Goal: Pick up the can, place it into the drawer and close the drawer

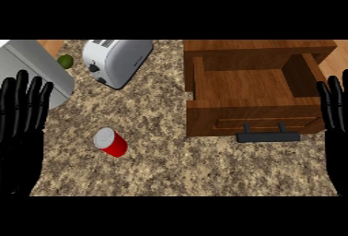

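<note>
Red can [111,142] stood upright on the worktop [170,170], left of the open drawer [245,87]; silver end up, no readable label. Left hand [20,115] and right hand [334,108] rested at the edges, fingers straight, holding nothing.

One red can [111,142]; one wooden drawer [253,97]; one toaster [117,60]; one lime [65,61]; two black hands, left hand [20,115], right hand [336,110].
</note>
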{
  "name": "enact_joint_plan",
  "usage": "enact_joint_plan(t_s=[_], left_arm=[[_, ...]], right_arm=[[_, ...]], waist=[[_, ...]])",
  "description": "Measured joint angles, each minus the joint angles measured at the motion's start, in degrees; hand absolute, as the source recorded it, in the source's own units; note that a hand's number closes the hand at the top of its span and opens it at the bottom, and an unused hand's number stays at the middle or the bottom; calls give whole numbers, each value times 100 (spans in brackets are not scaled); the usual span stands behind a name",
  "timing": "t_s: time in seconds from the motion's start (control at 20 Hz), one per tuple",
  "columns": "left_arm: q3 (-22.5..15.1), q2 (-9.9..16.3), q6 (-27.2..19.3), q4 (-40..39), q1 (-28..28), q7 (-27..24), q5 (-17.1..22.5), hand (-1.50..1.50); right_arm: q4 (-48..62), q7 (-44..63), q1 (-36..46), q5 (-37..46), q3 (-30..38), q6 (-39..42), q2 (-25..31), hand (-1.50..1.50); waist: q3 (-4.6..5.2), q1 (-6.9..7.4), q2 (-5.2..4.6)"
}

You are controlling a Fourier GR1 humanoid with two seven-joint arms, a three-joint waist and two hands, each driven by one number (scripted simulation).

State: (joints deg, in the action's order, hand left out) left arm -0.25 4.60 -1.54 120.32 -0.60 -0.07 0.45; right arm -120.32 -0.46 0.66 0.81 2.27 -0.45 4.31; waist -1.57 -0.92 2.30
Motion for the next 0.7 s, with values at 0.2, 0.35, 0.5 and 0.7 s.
enact_joint_plan(t_s=[0.2, 0.35, 0.5, 0.7], left_arm=[[91, 275, 598, 126, 181, -158, 544, -150], [208, 542, 1090, 59, 470, 30, 1115, -150], [420, 769, 1234, -160, 764, 563, 1488, -150], [877, 1120, 1396, -258, 821, 1214, 2101, -150]], right_arm=[[2, 27, 74, -84, 65, -21, -19, -150], [-18, 194, -165, -128, 49, -14, -52, -150], [165, 647, -294, -121, 145, -156, -80, -150], [179, 1027, -400, -125, 195, -215, -69, -150]], waist=[[101, 75, -140], [136, 90, -188], [150, 118, -221], [155, 112, -226]])
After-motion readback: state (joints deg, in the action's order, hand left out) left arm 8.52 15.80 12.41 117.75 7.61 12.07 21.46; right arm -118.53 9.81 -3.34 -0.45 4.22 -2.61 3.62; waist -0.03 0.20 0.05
